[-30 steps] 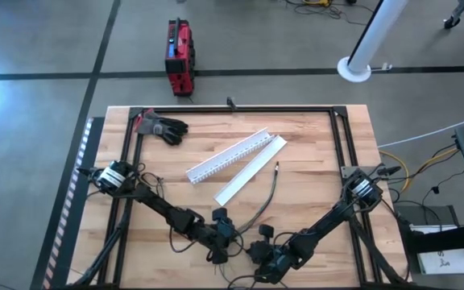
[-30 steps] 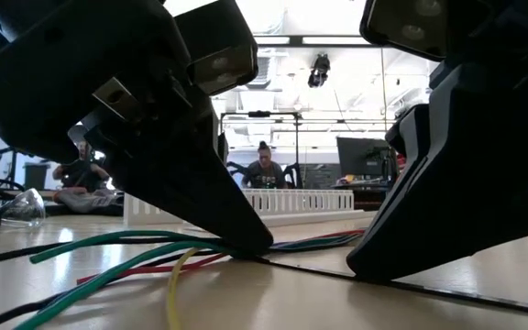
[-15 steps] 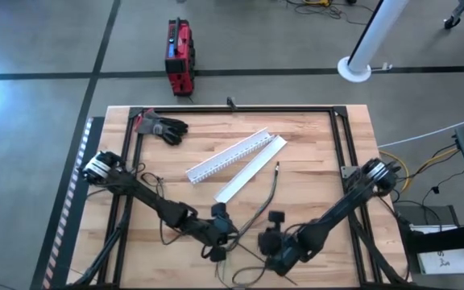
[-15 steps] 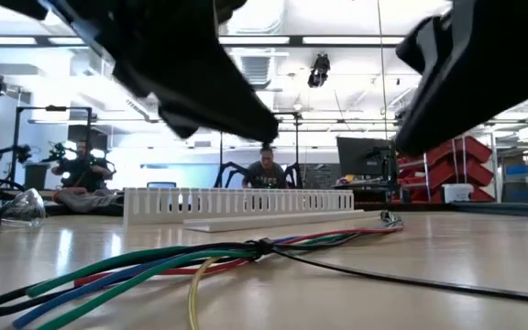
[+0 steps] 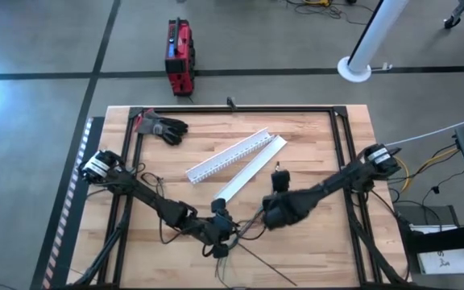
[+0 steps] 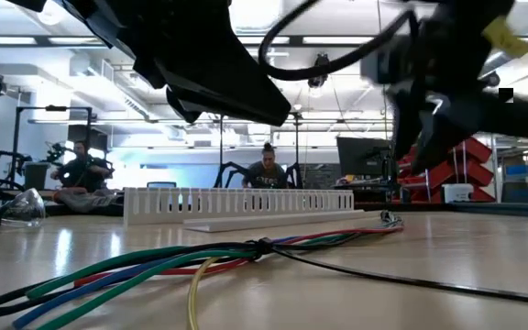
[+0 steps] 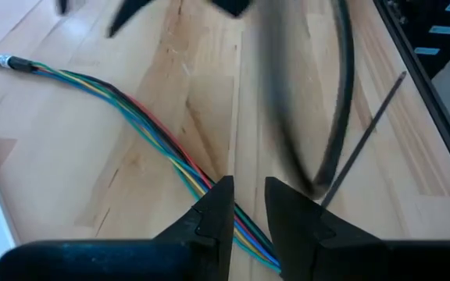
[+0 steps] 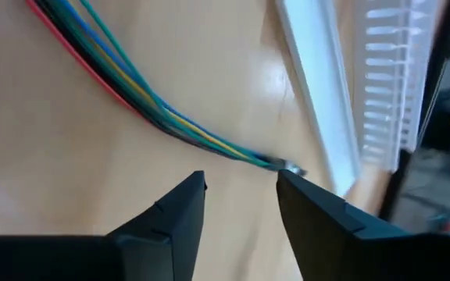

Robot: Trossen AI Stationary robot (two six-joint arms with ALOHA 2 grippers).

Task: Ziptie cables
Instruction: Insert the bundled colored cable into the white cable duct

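While the cables (image 7: 143, 129) lie on the table, both parted, empty end effectors, left (image 7: 246, 204) and right (image 8: 241, 195), hover just above them.

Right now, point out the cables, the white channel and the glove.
cables (image 6: 154, 261), low view, on the green strand left of the tie.
white channel (image 5: 225, 158), high view, mid-length of the slotted wall.
glove (image 5: 166, 128), high view, on its palm.

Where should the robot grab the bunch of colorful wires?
Probably at the tied middle of the cables, coming straight down from above. There the limp wires are pinched into one narrow bundle lying flat on the table; toward the near end they fan apart.
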